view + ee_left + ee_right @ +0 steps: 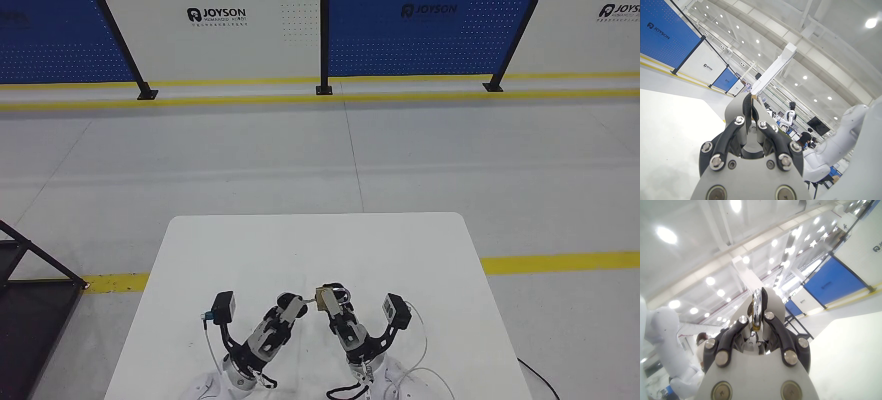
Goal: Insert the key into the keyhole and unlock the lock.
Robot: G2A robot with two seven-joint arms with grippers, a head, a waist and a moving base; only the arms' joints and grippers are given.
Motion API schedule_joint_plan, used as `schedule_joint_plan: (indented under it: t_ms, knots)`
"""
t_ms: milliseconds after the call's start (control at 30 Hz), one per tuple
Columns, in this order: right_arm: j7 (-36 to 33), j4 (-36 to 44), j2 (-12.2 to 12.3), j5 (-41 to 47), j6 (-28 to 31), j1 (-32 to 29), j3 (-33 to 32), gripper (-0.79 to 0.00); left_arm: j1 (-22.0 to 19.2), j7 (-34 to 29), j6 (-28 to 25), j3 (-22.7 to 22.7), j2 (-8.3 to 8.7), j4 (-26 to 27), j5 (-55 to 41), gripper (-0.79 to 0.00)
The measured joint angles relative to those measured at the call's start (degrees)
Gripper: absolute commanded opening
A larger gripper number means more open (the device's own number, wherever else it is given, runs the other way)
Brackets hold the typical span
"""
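A brass padlock [324, 297] with a silver shackle [757, 306] is held above the table's near middle. My right gripper [338, 296] is shut on it, and the shackle stands edge-on between the pads [765, 294]. My left gripper [298, 301] is just to the lock's left, its tips almost touching it. In the left wrist view the gripper [750, 98] is shut, black pads [747, 106] pressed together. A small tan sliver of the lock shows beyond the tips; most of the key is hidden.
The white table [320, 250] stretches bare beyond both grippers. A dark frame [30, 265] stands off its left edge. Blue and white barrier panels [420, 35] line the floor at the back.
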State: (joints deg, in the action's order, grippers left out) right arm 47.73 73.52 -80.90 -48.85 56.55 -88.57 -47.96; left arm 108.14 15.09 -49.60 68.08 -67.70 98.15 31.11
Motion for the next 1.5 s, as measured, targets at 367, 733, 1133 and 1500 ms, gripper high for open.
schedule_joint_plan:
  t_ms: [367, 733, 1133, 1500]
  knots:
    - [0.0, 0.0, 0.0, 0.0, 0.0, 0.0, 0.0, -0.785, -0.5, -0.7, -0.2, -0.5, -0.13, -0.6, -0.6, -0.785]
    - [0.0, 0.0, 0.0, 0.0, 0.0, 0.0, 0.0, -0.785, -0.9, -1.0, 0.3, -0.8, -0.28, -0.7, -0.9, -0.785]
    - [-3.8, 2.3, 0.1, 2.4, -2.0, -0.9, -0.6, -0.785, -1.6, -0.4, 1.9, -2.2, -0.71, -0.8, 0.0, -0.785]
    - [-5.5, 3.3, 0.0, 3.5, -1.9, -1.8, -1.6, -0.785, -1.3, 0.5, 2.1, -2.3, -0.85, -0.7, 0.9, -0.406]
